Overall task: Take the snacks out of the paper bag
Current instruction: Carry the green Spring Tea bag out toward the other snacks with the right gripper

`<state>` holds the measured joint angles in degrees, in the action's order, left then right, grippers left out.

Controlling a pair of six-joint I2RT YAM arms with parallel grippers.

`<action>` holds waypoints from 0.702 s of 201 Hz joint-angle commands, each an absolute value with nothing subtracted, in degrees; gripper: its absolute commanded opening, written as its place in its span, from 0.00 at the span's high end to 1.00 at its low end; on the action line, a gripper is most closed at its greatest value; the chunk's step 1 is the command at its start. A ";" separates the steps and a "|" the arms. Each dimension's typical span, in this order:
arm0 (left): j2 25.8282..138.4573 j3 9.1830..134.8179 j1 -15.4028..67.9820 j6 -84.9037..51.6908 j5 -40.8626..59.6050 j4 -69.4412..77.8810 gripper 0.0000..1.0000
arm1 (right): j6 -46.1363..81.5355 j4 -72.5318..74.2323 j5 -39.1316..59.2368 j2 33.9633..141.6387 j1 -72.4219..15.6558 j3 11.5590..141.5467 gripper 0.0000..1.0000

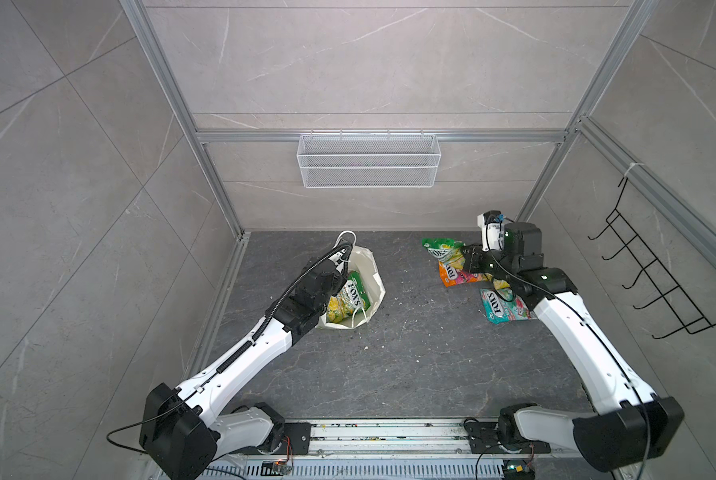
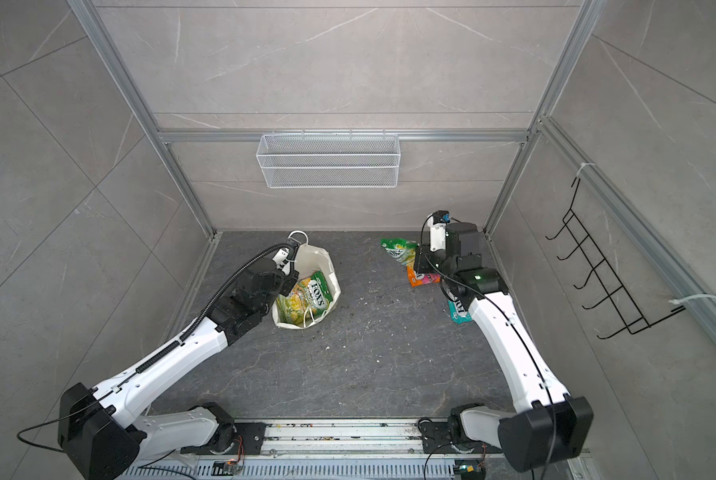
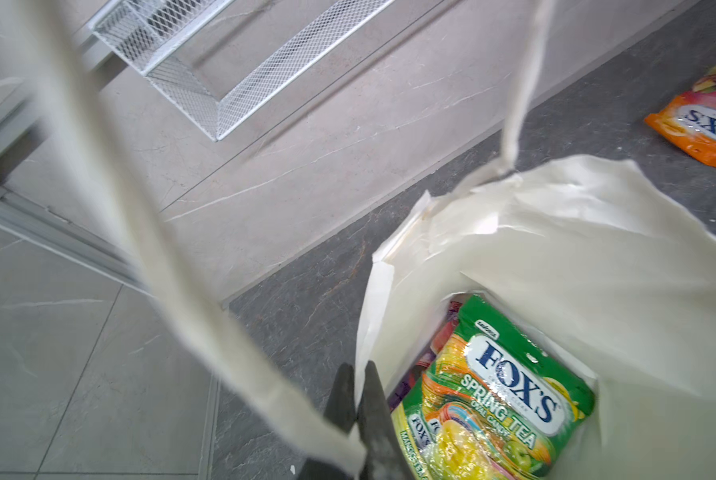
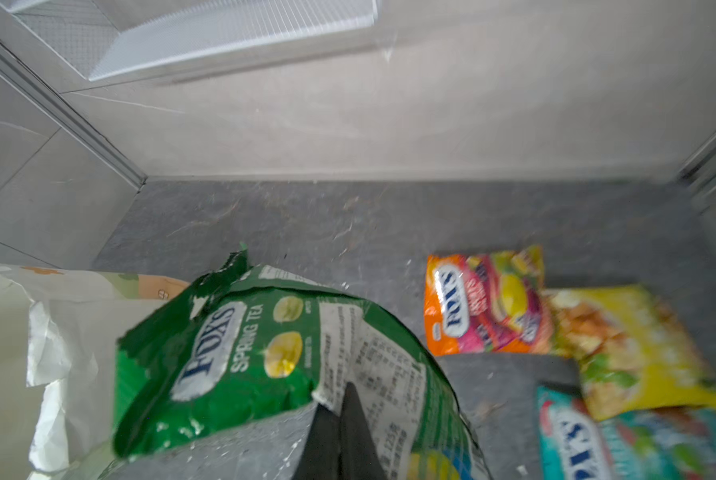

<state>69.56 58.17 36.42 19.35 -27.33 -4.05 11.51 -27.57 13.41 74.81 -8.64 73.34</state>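
Observation:
The white paper bag [image 1: 372, 266] stands open at the back left of the grey floor. My left gripper [image 3: 358, 388] is shut on the bag's rim, and a white cord handle [image 3: 206, 316] crosses in front of it. Inside lies a green-yellow FOX'S snack pouch [image 3: 510, 386] on top of a purple one [image 3: 408, 384]. At the back right my right gripper [image 4: 339, 401] is shut on a green FOX'S pouch [image 4: 231, 345], which shows in both top views [image 1: 441, 248] [image 2: 397, 249]. Orange [image 1: 451, 275], yellow [image 4: 634, 349] and teal [image 1: 501, 305] pouches lie under that arm.
A white wire mesh basket [image 1: 368, 160] hangs on the back wall. A black wire rack [image 1: 659, 274] sticks out from the right wall. Aluminium frame posts [image 1: 223, 199] stand at the back corners. The floor between the arms is bare grey stone.

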 commanded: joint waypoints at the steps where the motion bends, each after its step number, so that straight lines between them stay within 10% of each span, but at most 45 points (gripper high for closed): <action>1: 67.46 58.76 38.10 21.69 -21.54 -2.39 1.00 | 21.37 -28.63 30.53 76.74 -3.53 70.67 1.00; 141: 61.50 44.36 46.04 18.29 0.21 -3.85 1.00 | 33.78 -21.40 36.91 86.66 6.65 56.99 1.00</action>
<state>63.59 44.99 45.50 19.59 -9.13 -2.94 32.56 -24.45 37.50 86.30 5.76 58.30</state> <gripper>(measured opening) 0.047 0.046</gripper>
